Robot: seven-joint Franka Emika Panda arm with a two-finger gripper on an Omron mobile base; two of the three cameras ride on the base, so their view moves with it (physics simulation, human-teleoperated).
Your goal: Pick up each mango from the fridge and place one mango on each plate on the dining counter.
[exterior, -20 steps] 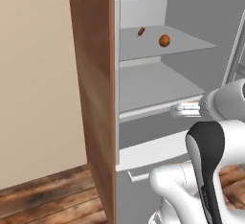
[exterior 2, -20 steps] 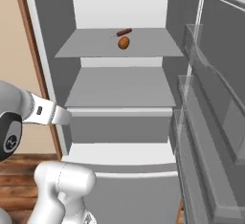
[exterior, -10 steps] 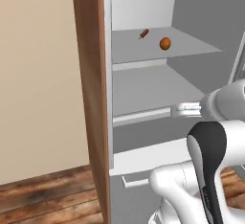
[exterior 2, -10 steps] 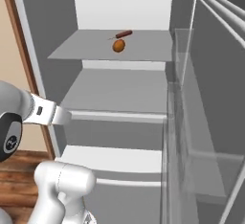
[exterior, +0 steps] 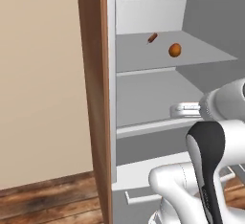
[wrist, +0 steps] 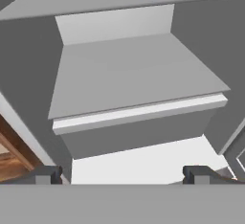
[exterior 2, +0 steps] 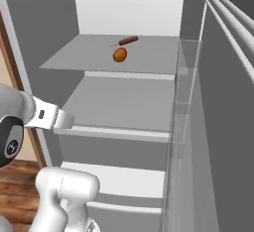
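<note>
We judge the task barely begun: the orange mango point(exterior 2: 119, 55) sits on the upper shelf of the open fridge point(exterior 2: 124, 102), beside a sausage point(exterior 2: 128, 40). Our gripper point(wrist: 122, 174) spreads wide, empty, below that shelf.

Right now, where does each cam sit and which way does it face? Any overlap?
Left base view: behind the arm's left, facing the open fridge; white arm at lower right.
Right base view: behind the arm's right, facing the same shelves; arm at lower left.
Hand view: on the hand, facing the middle shelf; open gripper at the bottom.
Shared: orange mango and sausage on the upper shelf.
</note>
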